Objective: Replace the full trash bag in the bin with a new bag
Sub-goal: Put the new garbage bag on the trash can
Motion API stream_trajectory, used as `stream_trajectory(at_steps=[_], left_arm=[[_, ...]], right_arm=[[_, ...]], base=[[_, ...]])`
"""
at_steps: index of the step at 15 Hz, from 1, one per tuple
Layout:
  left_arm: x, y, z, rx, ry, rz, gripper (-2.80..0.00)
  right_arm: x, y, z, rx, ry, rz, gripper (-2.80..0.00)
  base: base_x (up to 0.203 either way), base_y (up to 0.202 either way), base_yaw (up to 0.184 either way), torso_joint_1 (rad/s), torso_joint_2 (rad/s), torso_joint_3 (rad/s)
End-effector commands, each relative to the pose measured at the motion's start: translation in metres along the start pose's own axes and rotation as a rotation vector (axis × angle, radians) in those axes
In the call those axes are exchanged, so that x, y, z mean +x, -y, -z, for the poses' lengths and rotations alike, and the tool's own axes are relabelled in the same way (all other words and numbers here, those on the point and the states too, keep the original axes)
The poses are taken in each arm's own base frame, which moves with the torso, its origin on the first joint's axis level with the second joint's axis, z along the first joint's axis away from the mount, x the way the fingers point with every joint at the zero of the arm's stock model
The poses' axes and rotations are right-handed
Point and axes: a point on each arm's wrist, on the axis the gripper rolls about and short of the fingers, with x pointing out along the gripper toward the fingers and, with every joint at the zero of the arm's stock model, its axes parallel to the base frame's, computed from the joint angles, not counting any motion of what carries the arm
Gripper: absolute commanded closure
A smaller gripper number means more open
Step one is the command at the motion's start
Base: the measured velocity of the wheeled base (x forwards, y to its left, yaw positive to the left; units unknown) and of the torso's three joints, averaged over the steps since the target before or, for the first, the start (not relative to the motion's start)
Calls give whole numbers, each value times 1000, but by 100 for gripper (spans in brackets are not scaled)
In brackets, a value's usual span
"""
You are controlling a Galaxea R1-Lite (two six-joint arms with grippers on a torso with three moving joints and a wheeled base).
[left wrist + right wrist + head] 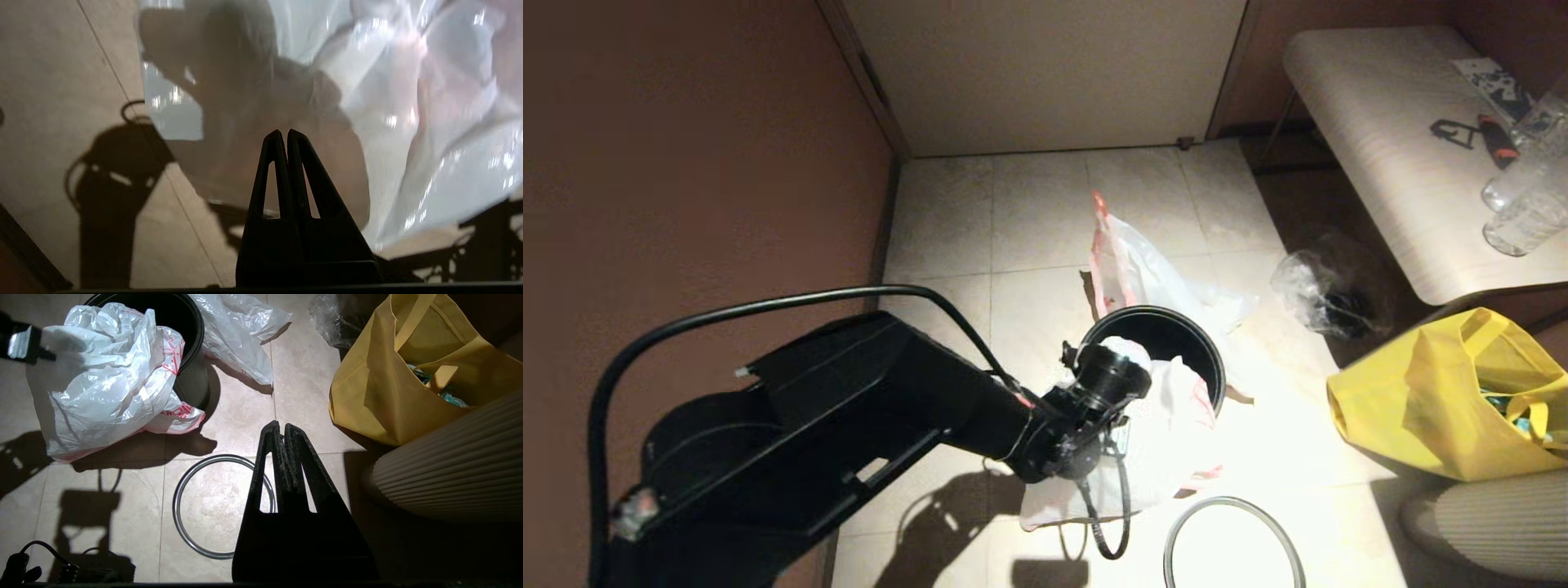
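Observation:
The black bin [1213, 359] stands on the tiled floor, its dark inside showing [192, 318]. The full trash bag [1168, 433], milky white with red characters, hangs crumpled over the bin's near rim and down onto the floor [114, 384]. Behind the bin lies the new bag [1135, 269], see-through with orange-pink handles [241, 339]. The bin's grey hoop [1232, 501] lies flat on the floor apart from it [175, 506]. My left gripper [284, 132] is shut just above the full trash bag [408, 102], nothing showing between its fingers. My right gripper [282, 426] hangs shut over the hoop's edge, holding nothing.
A yellow tote bag [1445, 400] sits right of the bin. A clear bag with dark contents [1327, 294] lies under a pale bench [1380, 122]. A ribbed beige object [1494, 523] stands at the near right. Brown walls close the left side.

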Motion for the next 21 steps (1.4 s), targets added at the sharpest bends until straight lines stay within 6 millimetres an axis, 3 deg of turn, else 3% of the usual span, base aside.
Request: stream_trajectory(at_steps=[1, 3, 6, 7, 10, 14, 21], left_arm=[[-5, -46, 18, -61, -29, -22, 0], [7, -83, 34, -111, -28, -23, 0], [18, -117, 53, -108, -13, 53, 0], [23, -123, 59, -97, -6, 64, -280], [52, -132, 85, -36, 26, 92, -280], [86, -157, 107, 180, 185, 286, -280], [92, -157, 108, 291, 206, 479, -280]], right_arm=[[0, 0, 0, -1, 0, -1, 0], [0, 0, 0, -1, 0, -1, 0], [0, 0, 0, -1, 0, -1, 0], [0, 0, 0, 0, 0, -1, 0], [0, 0, 0, 0, 0, -1, 0], [0, 0, 0, -1, 0, 0, 0], [0, 0, 0, -1, 0, -1, 0]], base=[[0, 0, 0, 0, 0, 0], [0, 0, 0, 0, 0, 0], [0, 0, 0, 0, 0, 0], [0, 0, 0, 0, 0, 0], [0, 0, 0, 0, 0, 0], [0, 0, 0, 0, 0, 0], [0, 0, 0, 0, 0, 0]])
